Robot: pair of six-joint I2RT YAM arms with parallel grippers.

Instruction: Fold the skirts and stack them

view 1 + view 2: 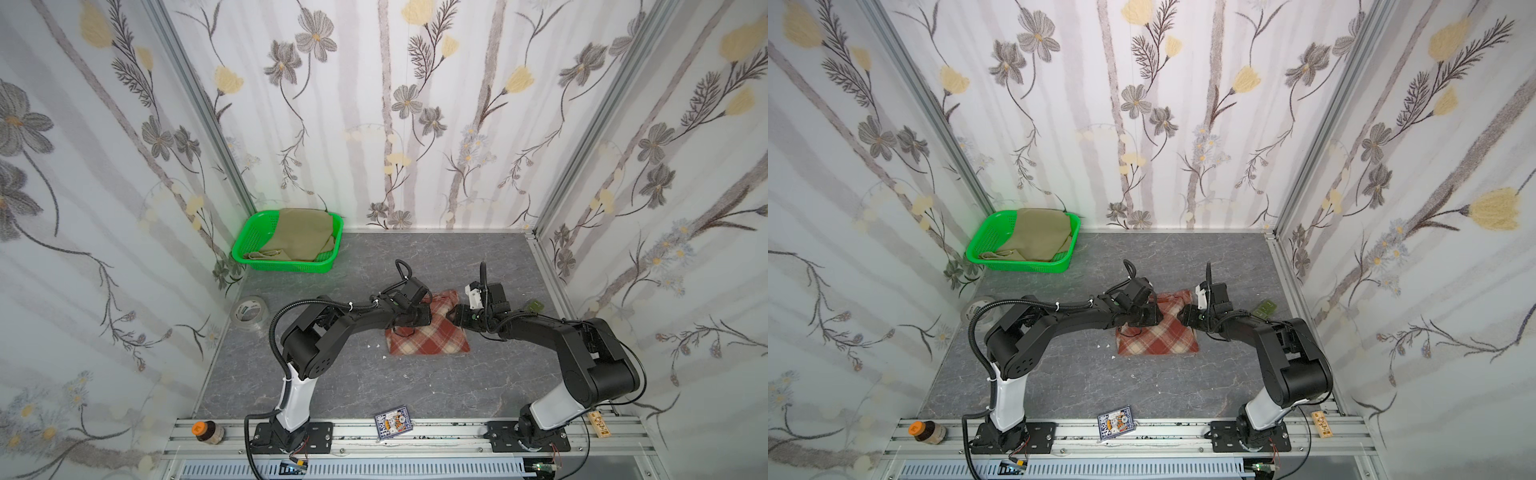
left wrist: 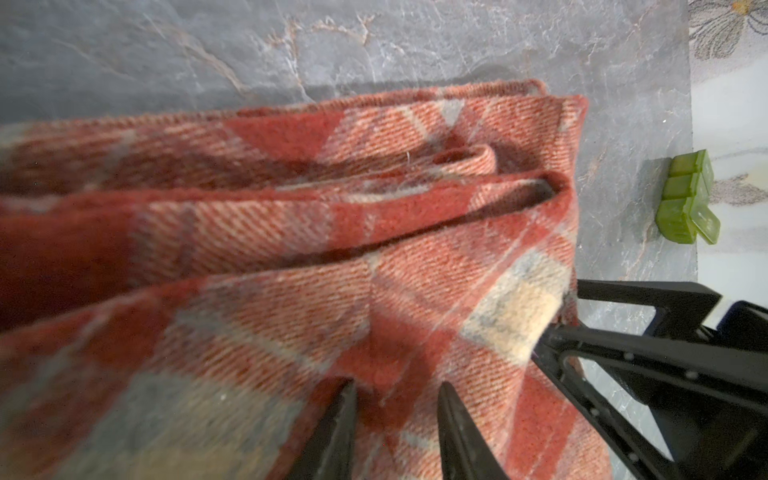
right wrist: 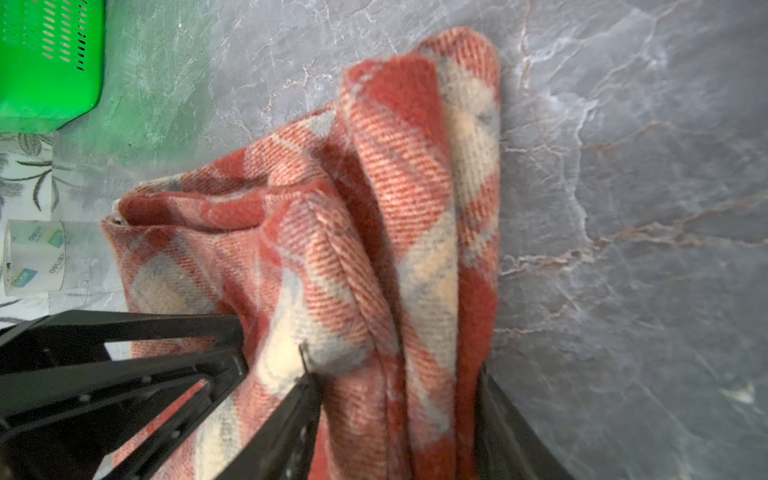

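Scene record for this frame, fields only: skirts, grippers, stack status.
being folded: fuzzy red-and-cream plaid skirt, partly folded, on grey marbled tabletop
waiting: plain khaki-olive cloth skirt, crumpled inside green perforated plastic basket, far-left corner
left gripper: pinching a plaid fold
right gripper: jaws astride a bunched plaid fold, grip unclear
stack: not yet made

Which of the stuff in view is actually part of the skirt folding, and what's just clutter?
Job: red, rust and cream plaid cloth skirt on the grey table; plain khaki-olive cloth skirt, in the green perforated plastic basket.
Clutter: clear tape roll; blue printed card pack; orange-capped brown bottle; small wooden block; small green plastic compartment box.
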